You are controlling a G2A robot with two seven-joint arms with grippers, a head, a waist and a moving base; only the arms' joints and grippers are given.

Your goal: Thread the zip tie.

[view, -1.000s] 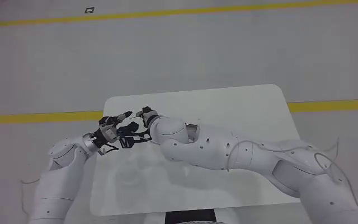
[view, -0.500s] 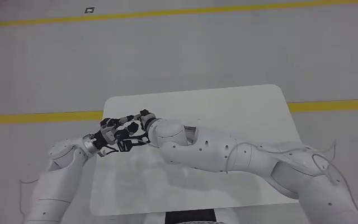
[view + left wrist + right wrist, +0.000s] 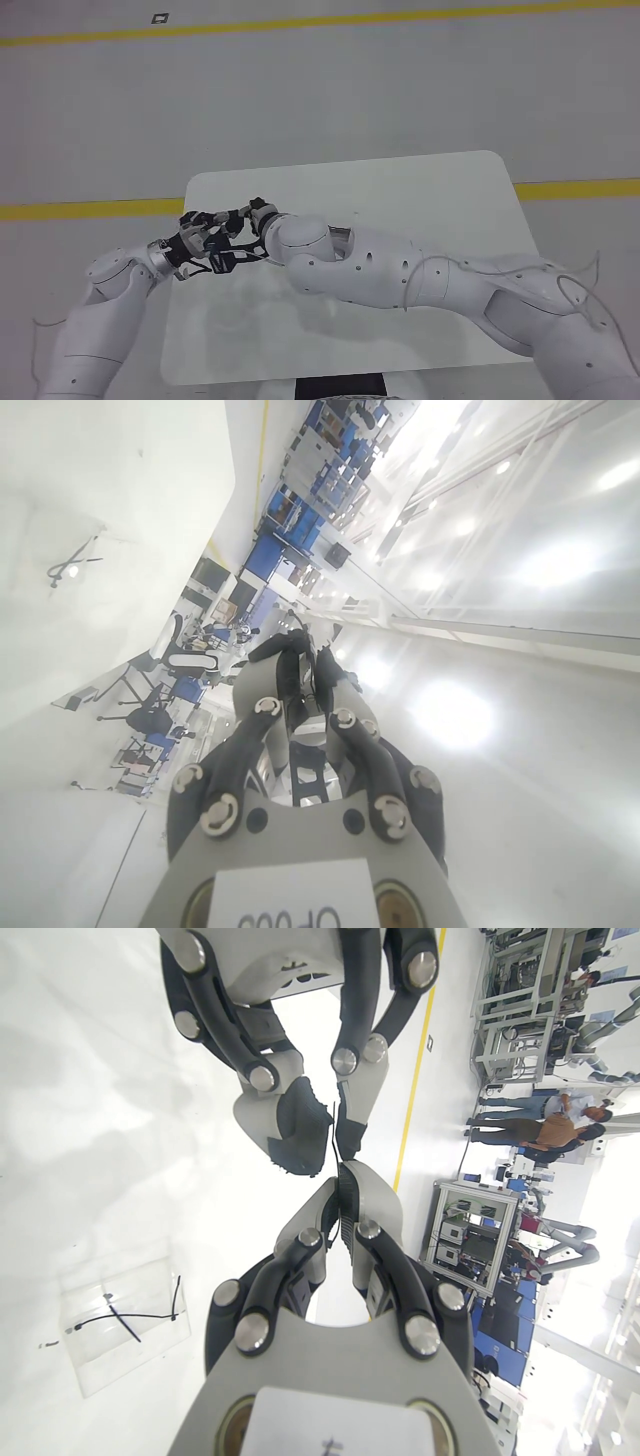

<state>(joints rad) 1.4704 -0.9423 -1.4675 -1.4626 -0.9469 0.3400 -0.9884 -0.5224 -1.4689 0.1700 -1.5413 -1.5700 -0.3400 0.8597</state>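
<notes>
White glossy table — left gripper and right gripper meet tip to tip, the right one's ribbed black pads pinching one thin black zip tie, the left one's still closing around it — clear plastic box lies apart

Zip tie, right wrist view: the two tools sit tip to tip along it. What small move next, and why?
Probably ease the right tool slightly forward, feeding the zip tie into the left tool. The right tool is shut on the strap, which runs straight on to the left tool, and the two tools nearly touch. The head is too small to tell, so go slowly.
</notes>
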